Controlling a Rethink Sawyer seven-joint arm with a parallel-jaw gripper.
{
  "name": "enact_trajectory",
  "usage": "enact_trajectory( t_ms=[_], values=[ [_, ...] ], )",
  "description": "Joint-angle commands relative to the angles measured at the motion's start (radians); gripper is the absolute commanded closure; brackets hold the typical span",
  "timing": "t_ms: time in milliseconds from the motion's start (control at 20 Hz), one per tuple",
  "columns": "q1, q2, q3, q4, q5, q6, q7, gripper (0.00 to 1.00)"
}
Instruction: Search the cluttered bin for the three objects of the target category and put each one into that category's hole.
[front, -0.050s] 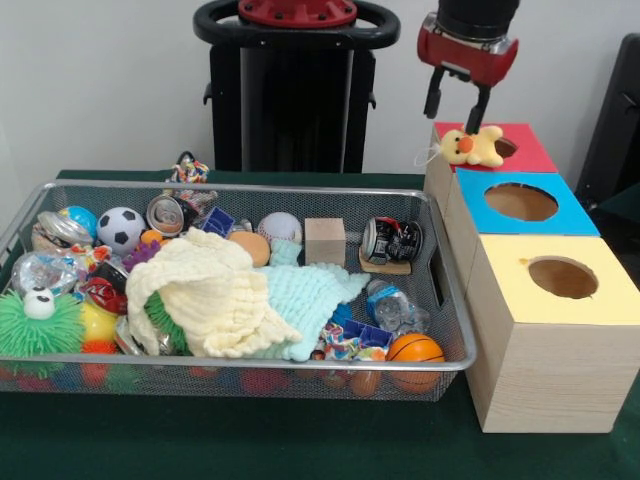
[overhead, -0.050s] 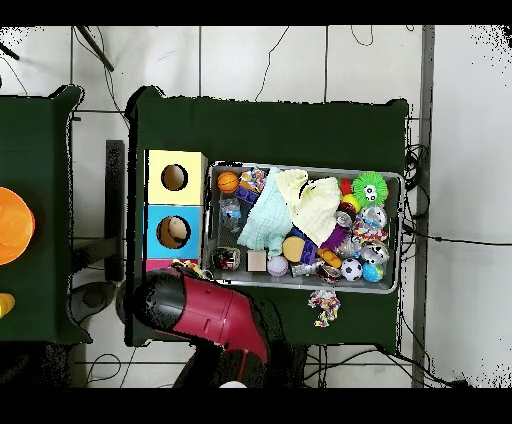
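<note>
A small yellow plush duck with an orange beak lies on top of the red box, against the left rim of its round hole. My gripper hangs just above the duck, open, with nothing between its black fingers. In the overhead view the red arm covers the red box and hides the gripper. The wire bin holds the clutter.
Blue box and yellow box stand in a row with the red one, right of the bin. The bin holds a yellow cloth, a mint cloth, balls, cans and a wooden block. A rope toy lies behind it.
</note>
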Motion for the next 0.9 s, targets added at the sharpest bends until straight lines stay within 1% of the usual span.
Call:
enact_trajectory(
  t_ms=[50, 250, 300, 450, 500, 550, 650, 700, 800, 850, 900],
  values=[
    [-0.074, 0.077, 0.127, 0.085, -0.042, -0.178, 0.072, 0.0],
    [-0.121, 0.091, 0.198, 0.115, -0.024, -0.272, 0.088, 0.0],
    [-0.149, 0.087, 0.239, 0.134, -0.006, -0.305, 0.093, 0.0],
    [-0.207, 0.068, 0.327, 0.176, 0.029, -0.344, 0.117, 0.0],
    [-0.236, 0.06, 0.371, 0.195, 0.047, -0.356, 0.128, 0.0],
    [-0.254, 0.059, 0.399, 0.207, 0.051, -0.367, 0.138, 0.0],
    [-0.289, 0.055, 0.45, 0.227, 0.06, -0.378, 0.153, 0.0],
    [-0.292, 0.055, 0.455, 0.224, 0.048, -0.383, 0.159, 0.0],
    [-0.327, 0.053, 0.499, 0.248, 0.06, -0.407, 0.19, 0.0],
    [-0.345, 0.051, 0.521, 0.26, 0.065, -0.419, 0.205, 1.0],
    [-0.351, 0.052, 0.529, 0.259, 0.058, -0.421, 0.203, 1.0]
  ],
)
